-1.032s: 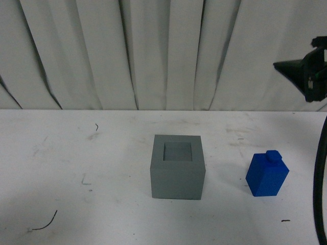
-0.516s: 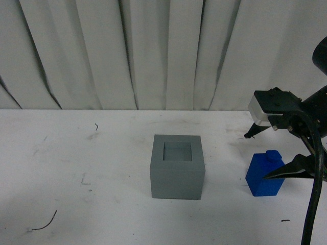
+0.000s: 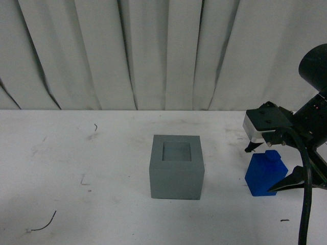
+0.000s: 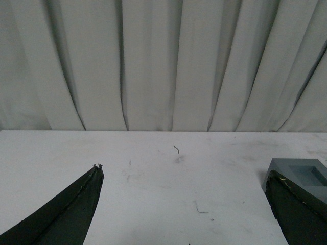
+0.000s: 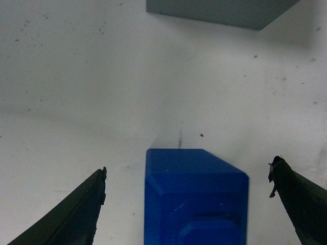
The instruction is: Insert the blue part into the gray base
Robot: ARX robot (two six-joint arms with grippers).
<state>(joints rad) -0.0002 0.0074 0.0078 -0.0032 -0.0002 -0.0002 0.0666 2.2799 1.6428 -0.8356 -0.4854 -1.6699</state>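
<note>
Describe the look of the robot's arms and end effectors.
The right arm is black, with a white boxy module at its wrist and a thick black cable hanging beside it. The right end effector and left end effector both have black wedge-shaped fingers tapering to points.

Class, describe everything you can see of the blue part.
The blue part is a matte, bright blue block, taller than wide, with sloped top edges and a small square knob on top. It stands upright on the white table, apart from the gray base. The open right gripper straddles it without touching.
</note>
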